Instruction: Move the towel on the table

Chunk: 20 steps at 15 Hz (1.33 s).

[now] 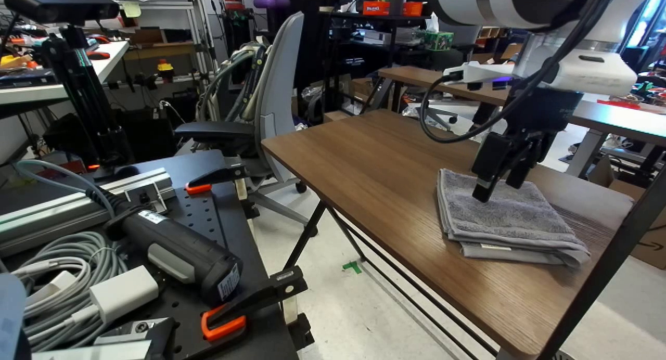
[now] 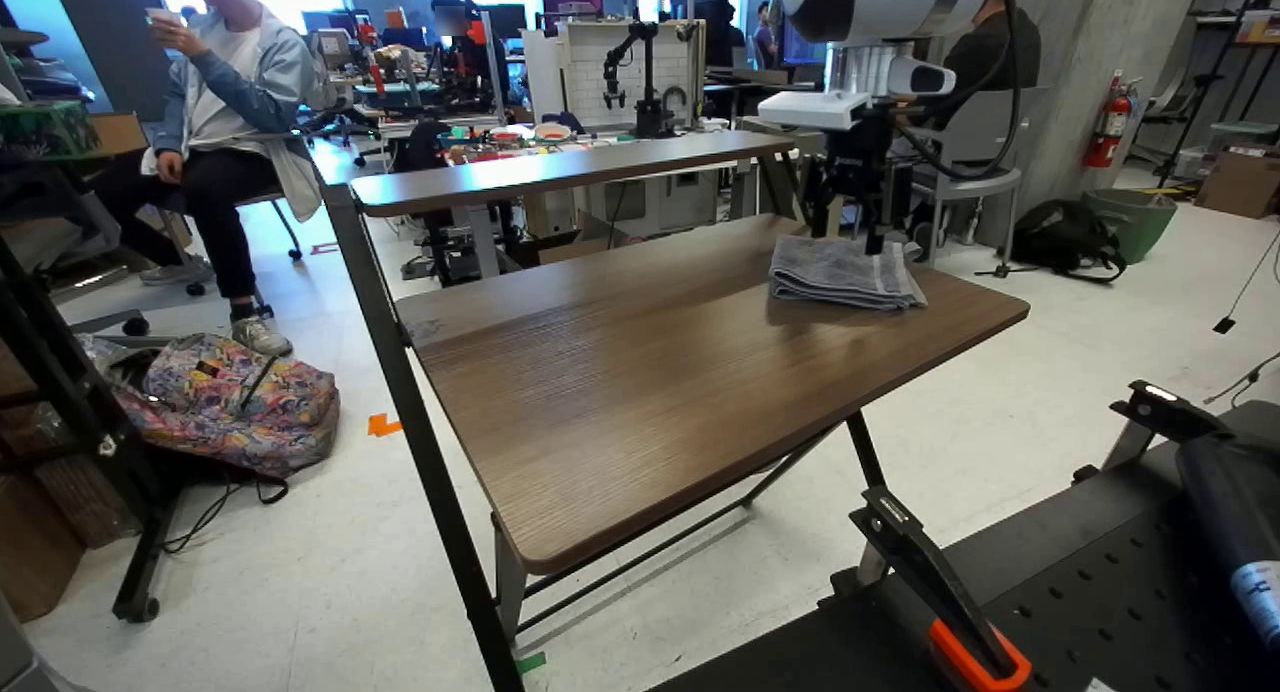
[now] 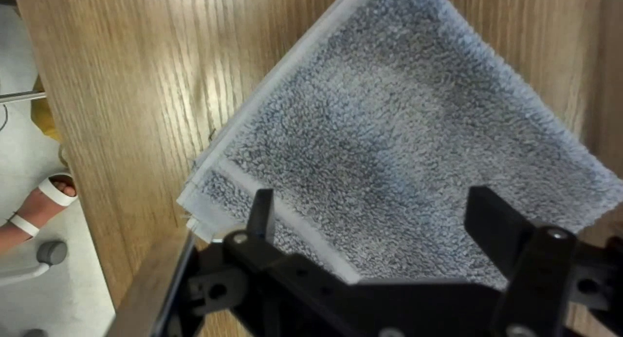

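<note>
The towel (image 3: 379,147) lies on the tabletop (image 1: 374,152) directly beneath your gripper (image 3: 375,210), and your next move likely turns on that overlap. In the wrist view it spreads from the fingers (image 3: 496,215) toward 12 o'clock, turned like a diamond, with corners near 9, 12 and 3; the 6 o'clock side is hidden by the gripper. Being roughly square, it gives you no clear long axis; its pale stripe (image 3: 311,236) runs from 10 toward 4, oblique to the 9-to-3 line between your fingertips. You have the gripper spread wide and holding nothing; whether its tips touch the pile or sit just above it, you cannot tell. Closing here would probably gather a fold near the middle; too high, and the fingers may skim the nap. In an exterior view the towel (image 2: 845,277) sits about 2 o'clock from the tabletop's middle. Your count: one towel, its layers too tight to number; one tabletop; one gripper with two fingers, on one arm (image 1: 588,74), so you have no nearer one to choose; and two orange-tipped clamps (image 1: 260,300) on the black bench (image 1: 200,214).
</note>
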### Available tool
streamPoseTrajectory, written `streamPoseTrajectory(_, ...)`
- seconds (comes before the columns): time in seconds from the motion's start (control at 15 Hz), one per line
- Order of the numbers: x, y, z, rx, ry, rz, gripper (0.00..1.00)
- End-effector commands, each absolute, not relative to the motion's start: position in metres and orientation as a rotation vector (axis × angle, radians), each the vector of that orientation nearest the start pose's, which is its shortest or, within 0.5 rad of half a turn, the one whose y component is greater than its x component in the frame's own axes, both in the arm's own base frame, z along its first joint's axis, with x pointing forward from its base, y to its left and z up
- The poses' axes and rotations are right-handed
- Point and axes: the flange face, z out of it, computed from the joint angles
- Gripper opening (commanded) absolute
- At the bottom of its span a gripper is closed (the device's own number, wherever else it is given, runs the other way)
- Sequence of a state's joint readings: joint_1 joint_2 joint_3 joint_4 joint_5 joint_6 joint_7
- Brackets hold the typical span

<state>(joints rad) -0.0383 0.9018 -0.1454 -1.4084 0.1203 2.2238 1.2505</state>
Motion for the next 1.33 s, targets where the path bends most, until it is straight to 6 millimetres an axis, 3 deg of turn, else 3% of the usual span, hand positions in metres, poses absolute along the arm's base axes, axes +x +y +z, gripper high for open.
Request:
streamPoseTrajectory(0.0, 0.726, -0.116, 0.147, -2.355, 2.204, 0.042, 1.0)
streamPoseTrajectory(0.33, 0.729, -0.103, 0.12, -2.414, 2.21, 0.014, 1.0)
streamPoseTrajectory(0.73, 0.728, -0.062, 0.1, -2.539, 2.172, -0.052, 1.0)
streamPoseTrajectory(1.0, 0.725, -0.006, 0.095, -2.646, 2.057, -0.093, 1.0)
streamPoseTrajectory(1.27, 0.718, 0.067, 0.095, -2.715, 1.924, -0.111, 1.0)
